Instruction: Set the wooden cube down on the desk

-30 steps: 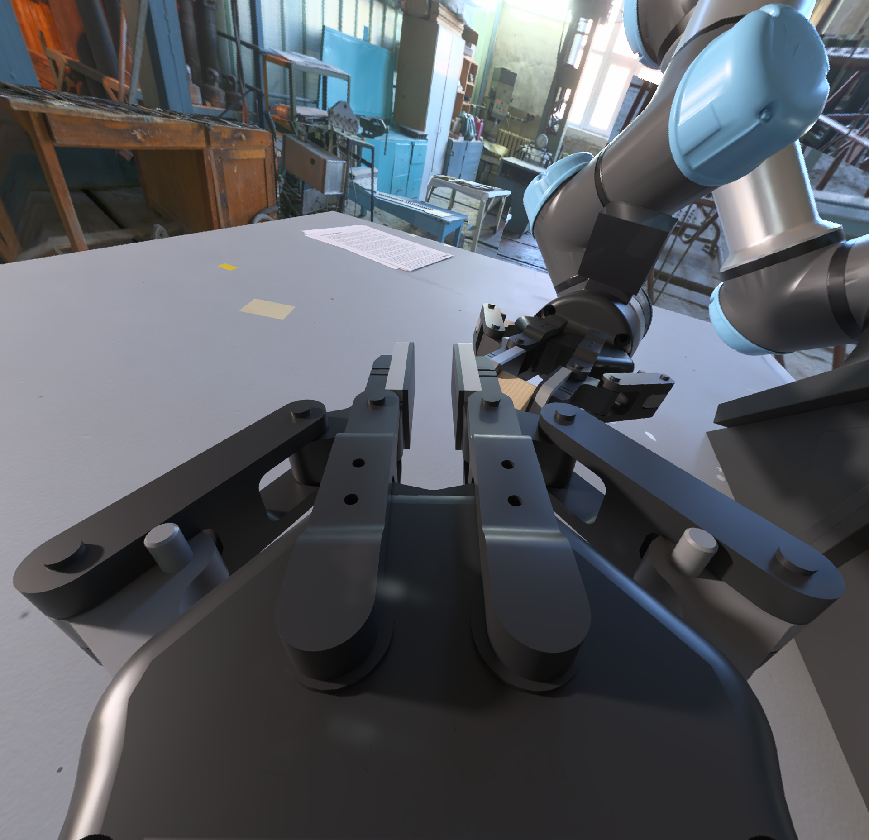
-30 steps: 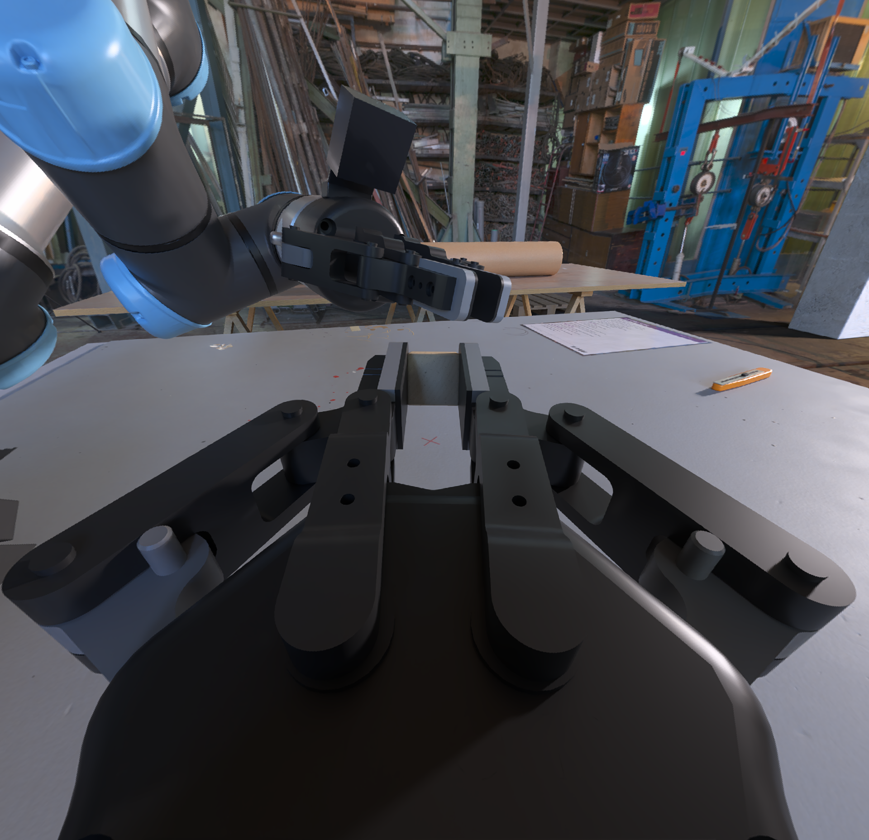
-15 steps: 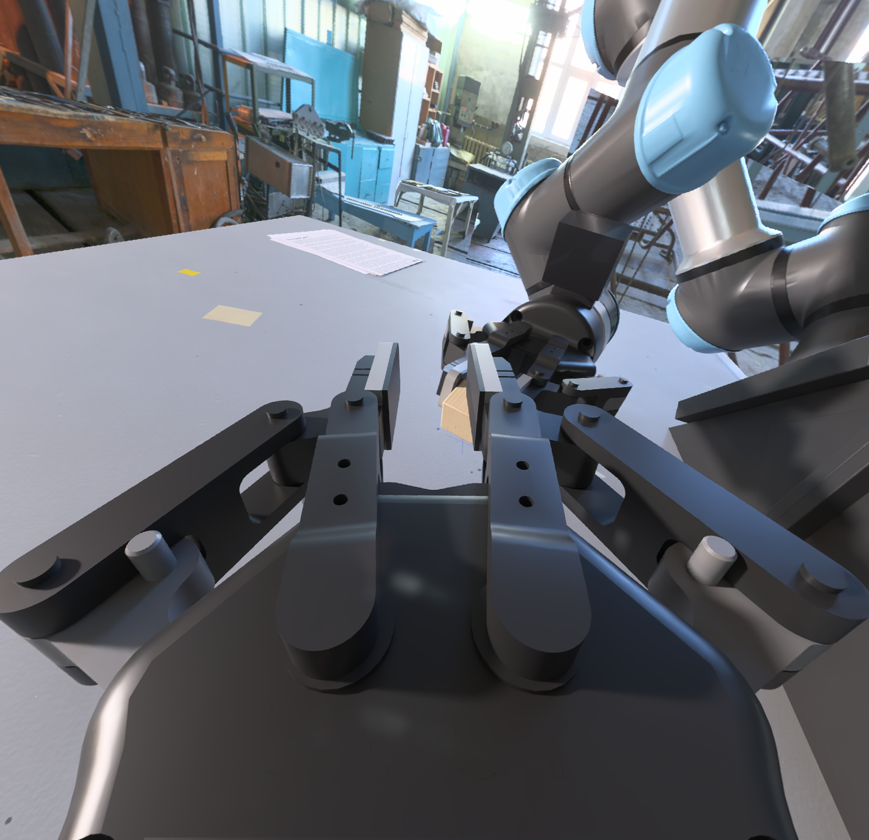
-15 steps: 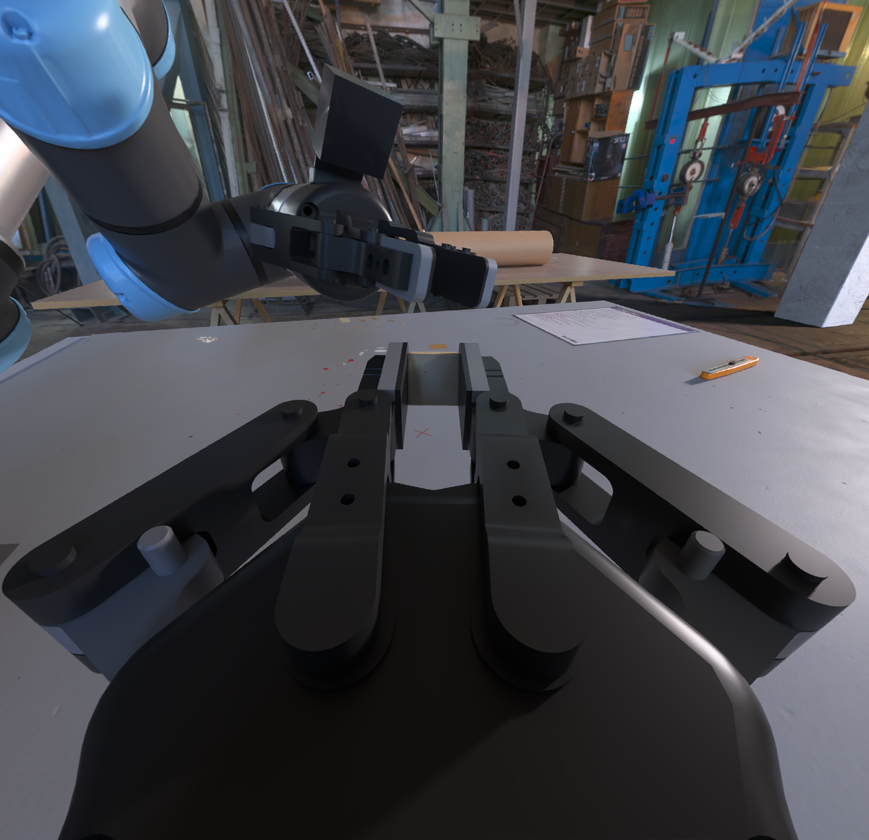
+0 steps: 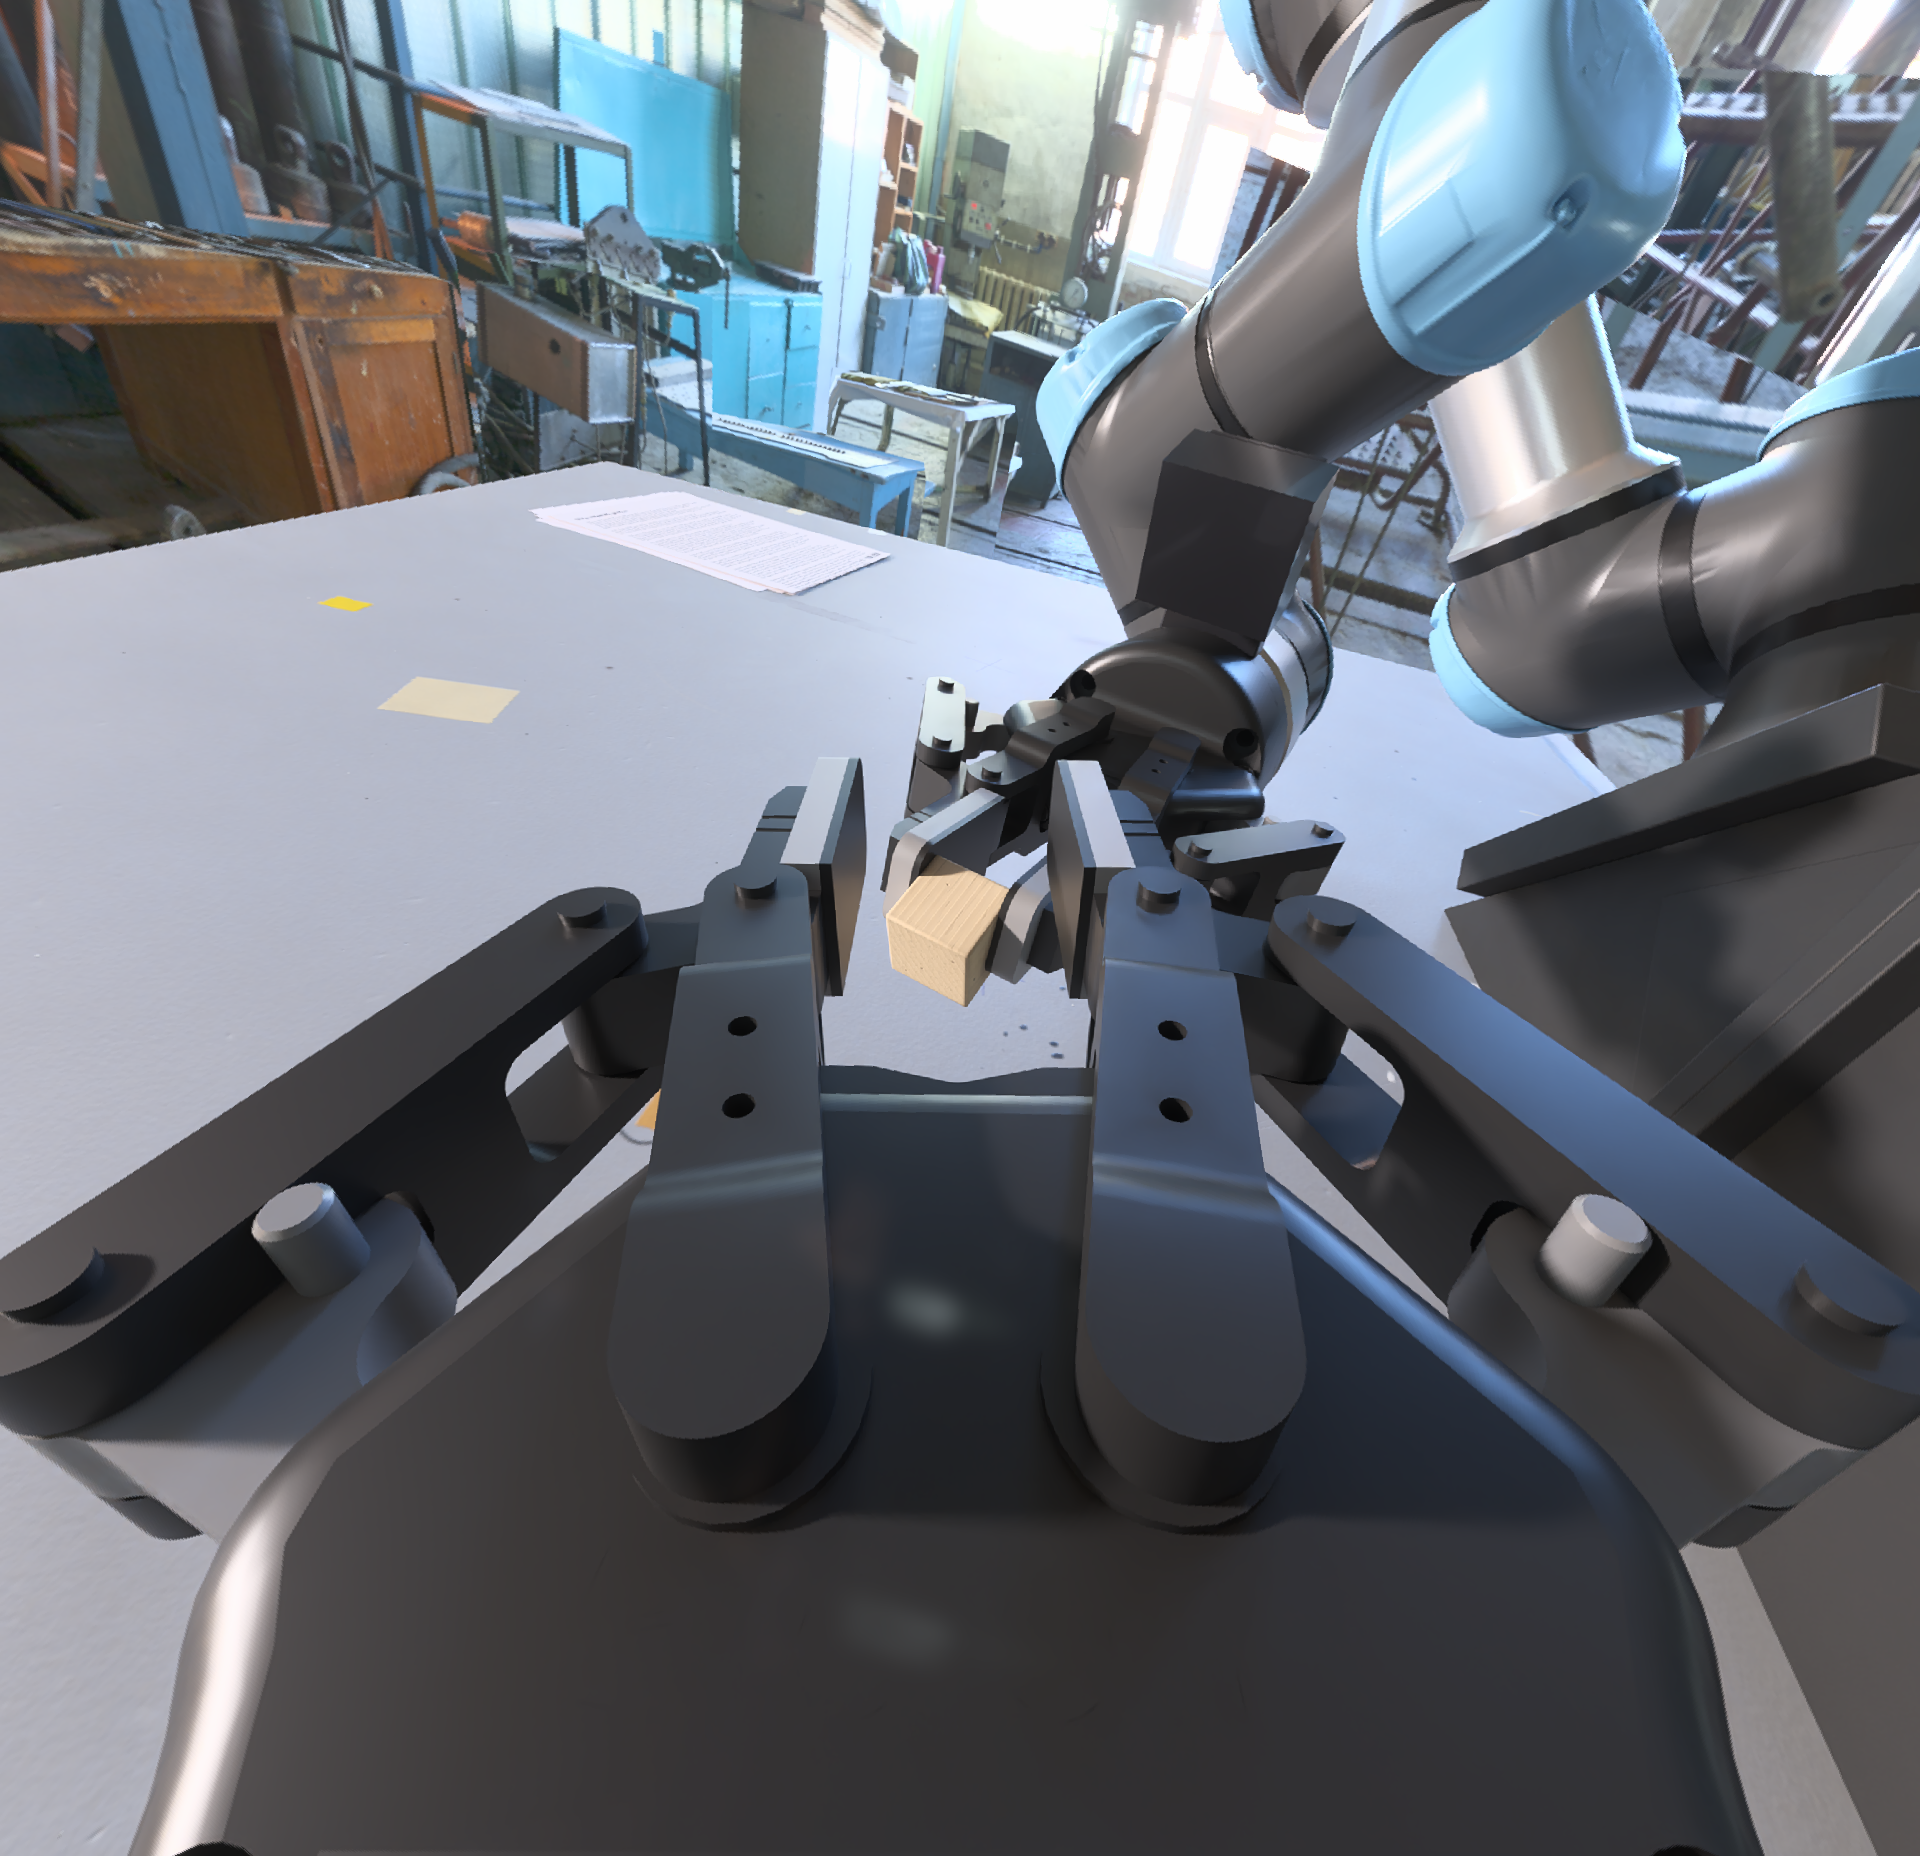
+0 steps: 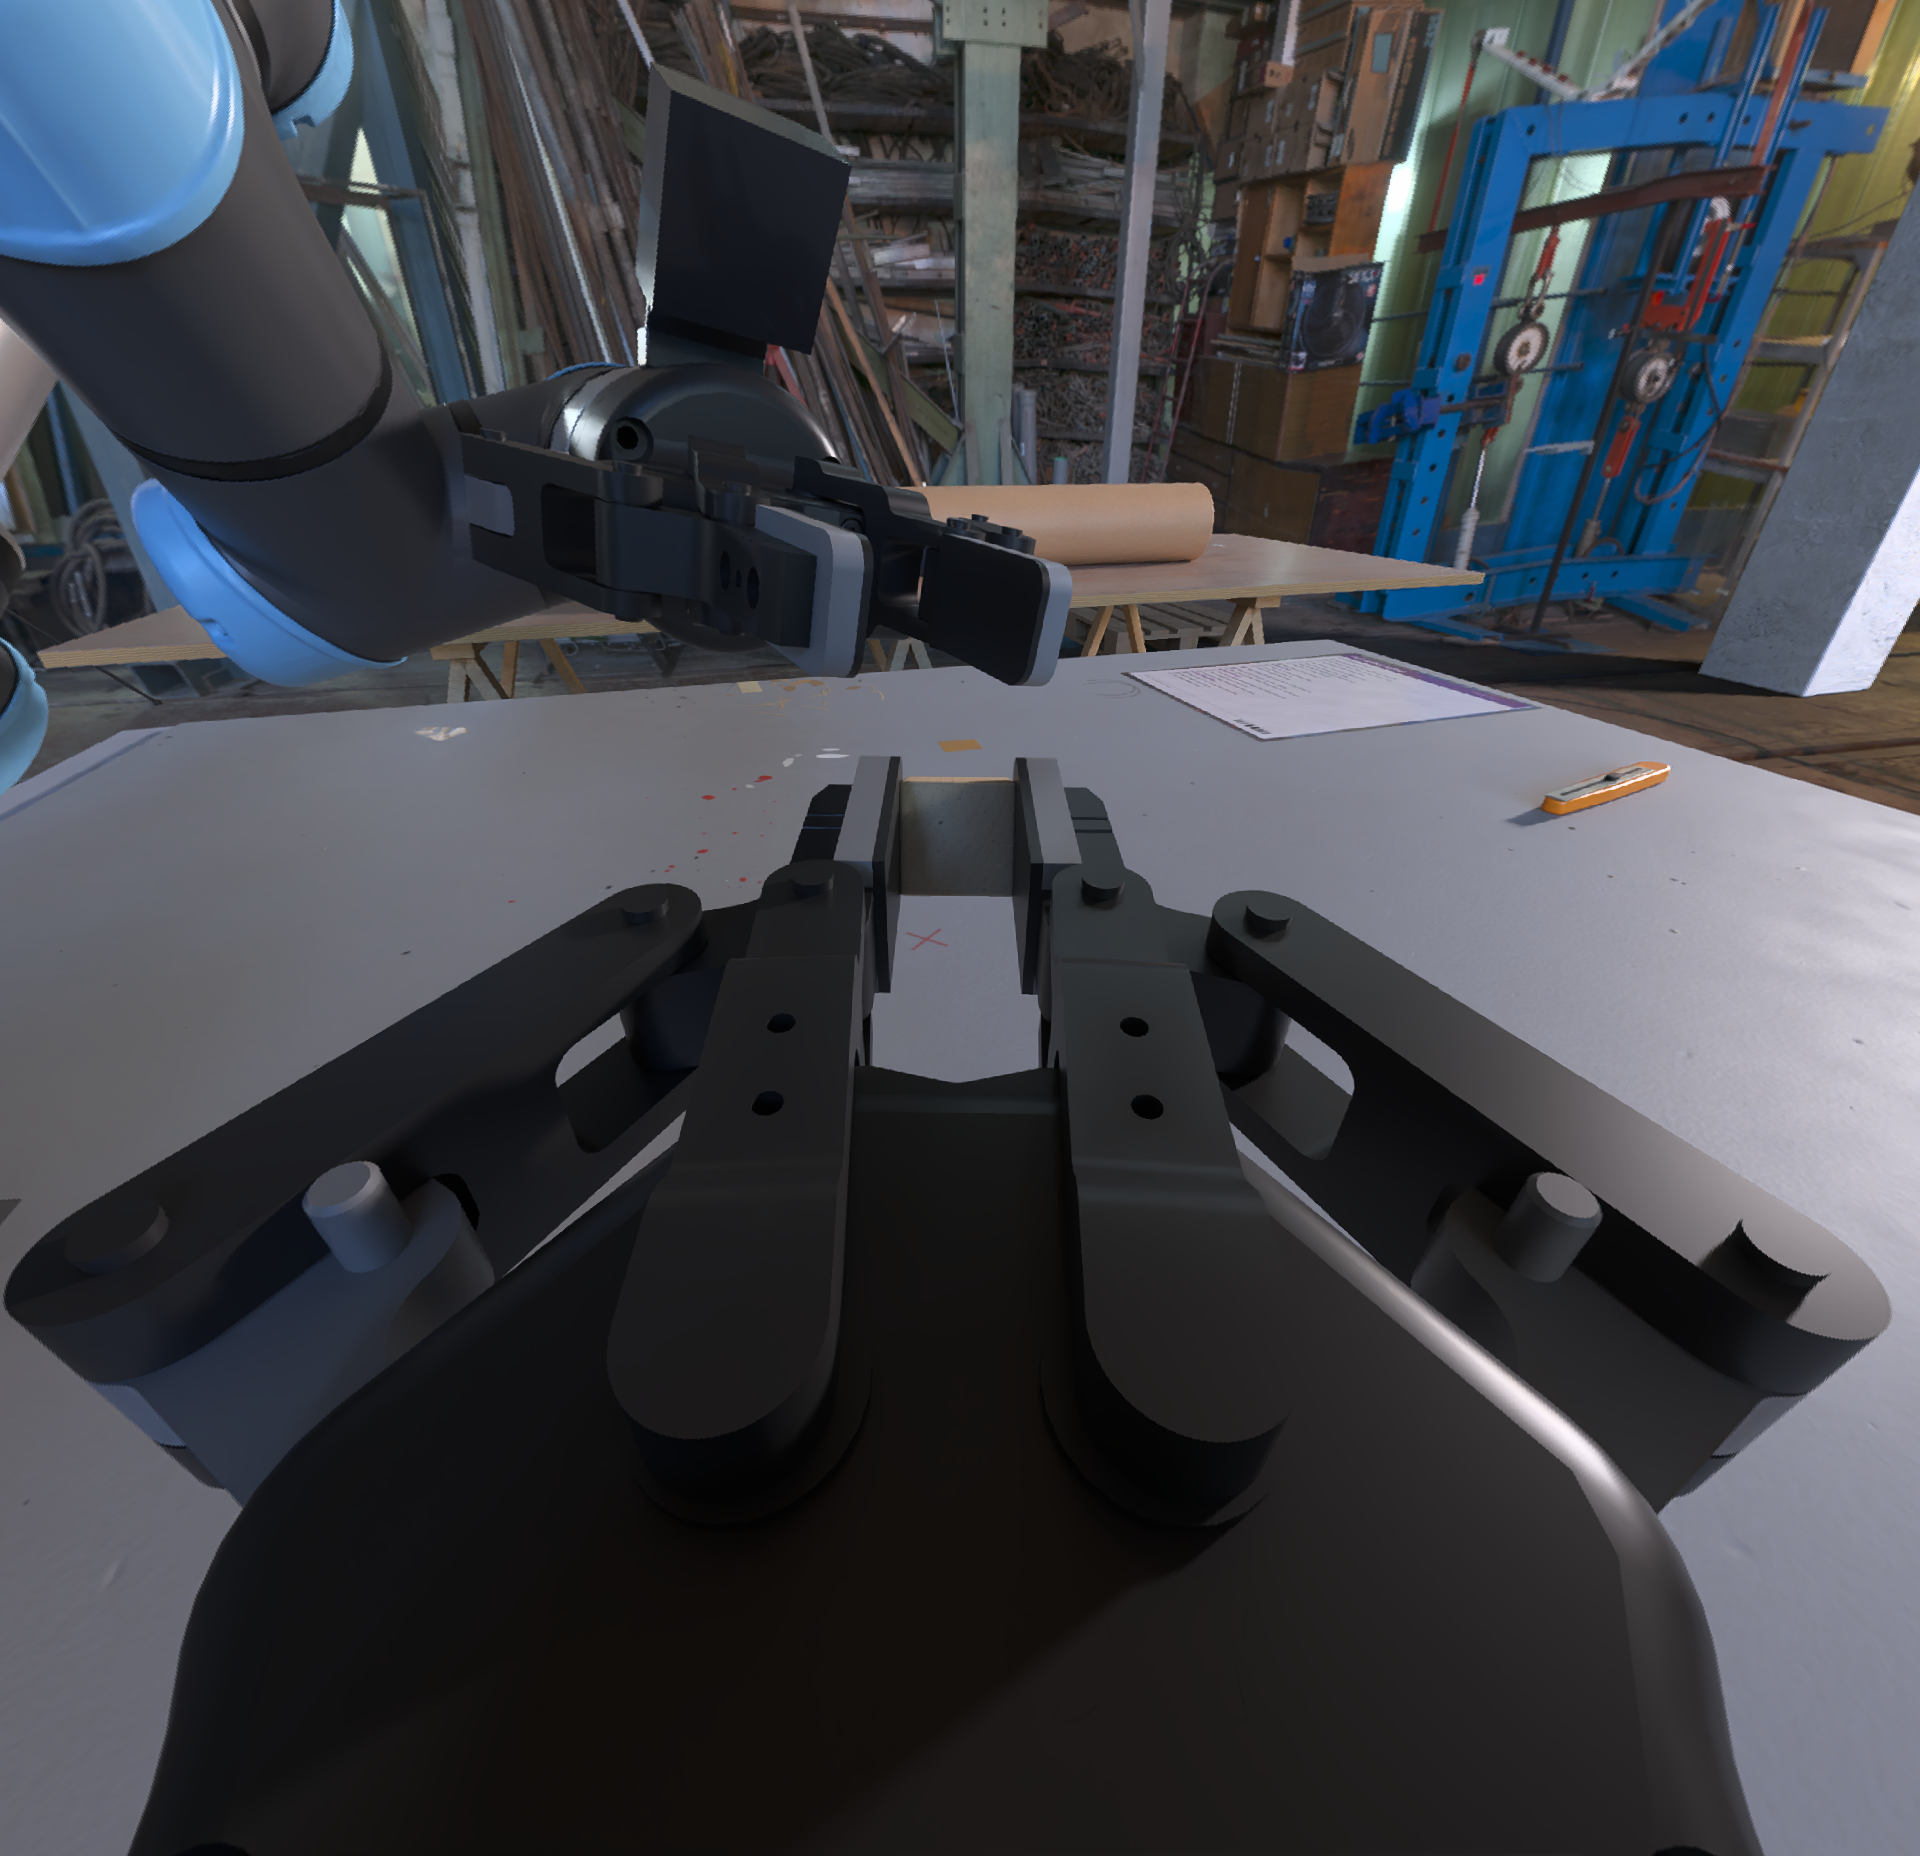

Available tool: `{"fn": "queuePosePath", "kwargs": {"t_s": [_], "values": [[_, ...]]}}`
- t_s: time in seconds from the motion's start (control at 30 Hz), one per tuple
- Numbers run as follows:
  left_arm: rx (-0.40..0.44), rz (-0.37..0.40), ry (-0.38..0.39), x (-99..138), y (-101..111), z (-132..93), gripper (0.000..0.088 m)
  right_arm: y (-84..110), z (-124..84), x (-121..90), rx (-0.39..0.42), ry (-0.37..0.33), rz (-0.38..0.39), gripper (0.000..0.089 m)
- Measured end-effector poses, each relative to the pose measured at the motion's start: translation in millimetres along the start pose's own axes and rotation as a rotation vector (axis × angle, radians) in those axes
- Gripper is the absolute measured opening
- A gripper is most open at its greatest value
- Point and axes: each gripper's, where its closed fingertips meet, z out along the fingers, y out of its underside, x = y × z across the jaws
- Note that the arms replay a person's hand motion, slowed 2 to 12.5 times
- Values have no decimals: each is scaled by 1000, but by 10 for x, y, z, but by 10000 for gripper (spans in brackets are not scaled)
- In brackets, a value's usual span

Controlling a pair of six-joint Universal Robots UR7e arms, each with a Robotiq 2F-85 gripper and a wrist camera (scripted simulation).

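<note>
Right tool (image 6: 954,832) clenched the wooden cube (image 6: 954,838) above mid-surface (image 6: 1455,975) (a red cross beneath); left tool (image 5: 956,850), released, hovered opposite. Paper (image 6: 1330,698) and orange cutter (image 6: 1605,786) lay near the far edge.

Left claw (image 5: 956,876) agape, right claw (image 5: 961,871) gripping wooden cube (image 5: 943,937) above desk (image 5: 312,871)

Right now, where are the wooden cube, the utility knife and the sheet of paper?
wooden cube (image 5: 940,936): left wrist view, on its sunlit front face.
utility knife (image 6: 1605,786): right wrist view, middle of its orange body.
sheet of paper (image 6: 1325,697): right wrist view, centre of the page.
</note>
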Motion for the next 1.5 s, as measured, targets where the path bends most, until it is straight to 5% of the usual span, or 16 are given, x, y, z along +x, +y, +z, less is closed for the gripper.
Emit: {"fn": "queuePosePath", "kwargs": {"t_s": [0.27,0.4,0.63,1.5], "values": [[-6,0,-28,-36,6,7,269,-8,-5,-3,8,0,2,189],[-5,-1,-100,-160,-8,-44,150,-37,-16,-23,25,-17,2,189],[8,-7,-132,-253,-38,-111,136,-92,-27,-47,47,-33,-3,189],[-19,1,-28,-22,18,12,345,0,2,8,0,7,-1,189]]}}
